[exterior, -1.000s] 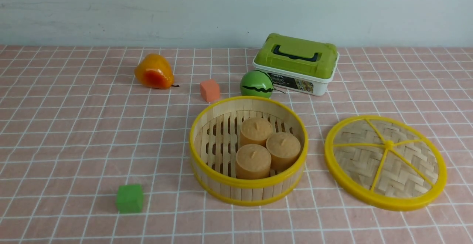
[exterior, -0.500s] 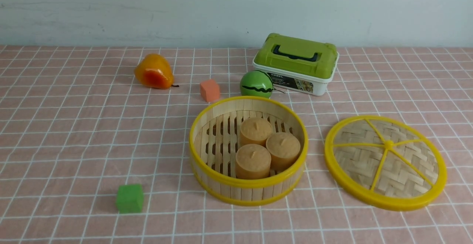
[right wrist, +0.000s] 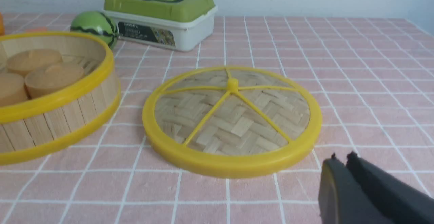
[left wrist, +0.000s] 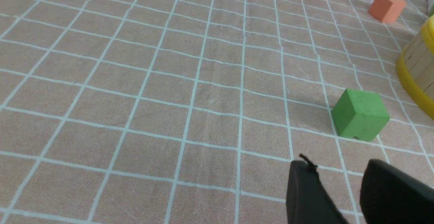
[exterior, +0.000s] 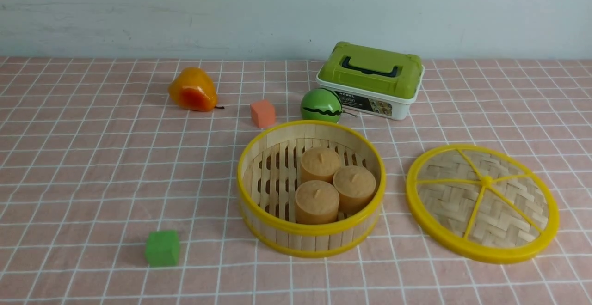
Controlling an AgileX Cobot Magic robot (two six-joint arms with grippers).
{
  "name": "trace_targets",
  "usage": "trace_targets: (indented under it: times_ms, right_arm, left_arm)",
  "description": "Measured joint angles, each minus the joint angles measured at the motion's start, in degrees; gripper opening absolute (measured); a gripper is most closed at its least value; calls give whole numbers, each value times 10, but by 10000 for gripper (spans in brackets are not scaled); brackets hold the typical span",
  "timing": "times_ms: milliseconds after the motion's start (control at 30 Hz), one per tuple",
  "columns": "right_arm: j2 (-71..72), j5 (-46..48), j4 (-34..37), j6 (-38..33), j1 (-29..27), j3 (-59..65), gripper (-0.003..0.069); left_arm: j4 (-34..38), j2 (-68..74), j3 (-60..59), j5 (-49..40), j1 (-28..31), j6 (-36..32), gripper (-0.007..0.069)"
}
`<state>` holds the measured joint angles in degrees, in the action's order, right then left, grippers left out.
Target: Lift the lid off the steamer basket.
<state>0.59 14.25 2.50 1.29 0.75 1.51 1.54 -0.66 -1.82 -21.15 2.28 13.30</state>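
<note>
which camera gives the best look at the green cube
Left wrist view: the green cube is close and large, three faces visible. The front view shows the green cube small; the right wrist view misses it.

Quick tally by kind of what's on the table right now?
Steamer basket: 1
Lid: 1
Tan cakes in the basket: 3
Cubes: 2, orange cube, green cube
Toy fruits: 2, pear, watermelon
Green-lidded box: 1
Total: 10
</note>
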Motion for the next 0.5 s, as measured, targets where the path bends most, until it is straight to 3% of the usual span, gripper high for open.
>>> trace_targets:
  times_ms: [500]
  right_arm:
    - [0,70,-3,2,3,-3,32]
  left_arm:
    - [0,0,0,0,0,0,239]
